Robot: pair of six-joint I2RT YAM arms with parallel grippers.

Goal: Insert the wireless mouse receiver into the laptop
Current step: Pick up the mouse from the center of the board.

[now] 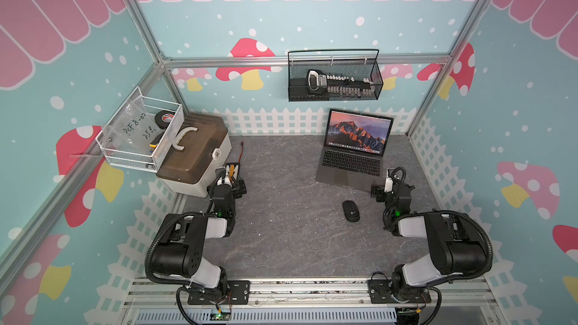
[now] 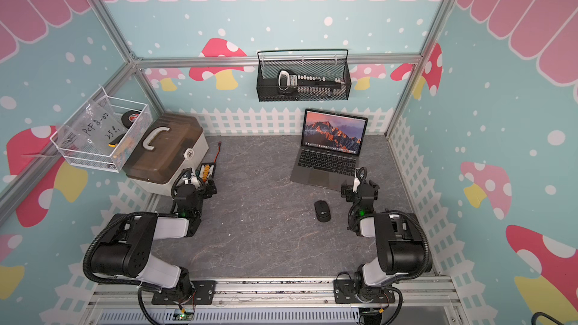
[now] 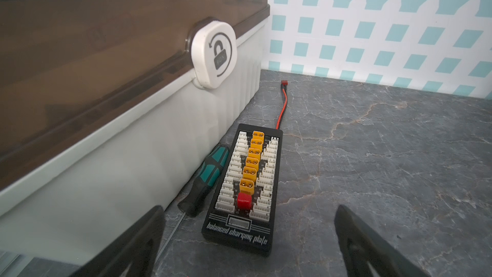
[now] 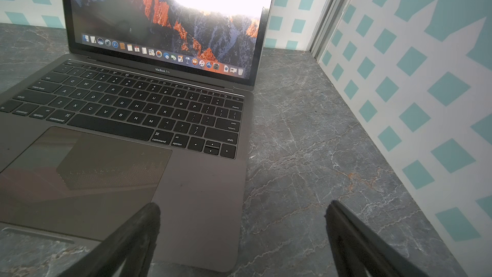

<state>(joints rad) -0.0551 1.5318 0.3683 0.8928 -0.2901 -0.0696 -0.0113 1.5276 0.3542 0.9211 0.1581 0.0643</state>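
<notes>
While both arms hang low over the grey table [image 1: 281, 229], the laptop [image 1: 352, 162] stands open toward one o'clock, orange mountains on its screen. At six o'clock from it, a short gap away, lies the mouse [image 1: 350, 211], black with a pale dot on its back. The receiver I cannot pick out anywhere.

The right gripper [image 4: 243, 205] sits at the laptop's five o'clock corner, fingers spread wide and empty, one over the palm rest and one over bare table. The left gripper [image 3: 249, 209] is likewise wide apart and empty, near a charging board [image 3: 239, 233] and a screwdriver [image 3: 210, 174] lying beside the storage box [image 1: 194, 154] at nine o'clock.

That box's brown lid is shut, so its contents stay unclear. Beside it at ten o'clock, a white wire basket [image 1: 128, 159] holds a scribbled clear bag [image 1: 134, 126] and a tape roll [image 1: 164, 118]. At twelve o'clock, a black mesh basket [image 1: 350, 95] holds a silver-and-black tool [image 1: 316, 81].
</notes>
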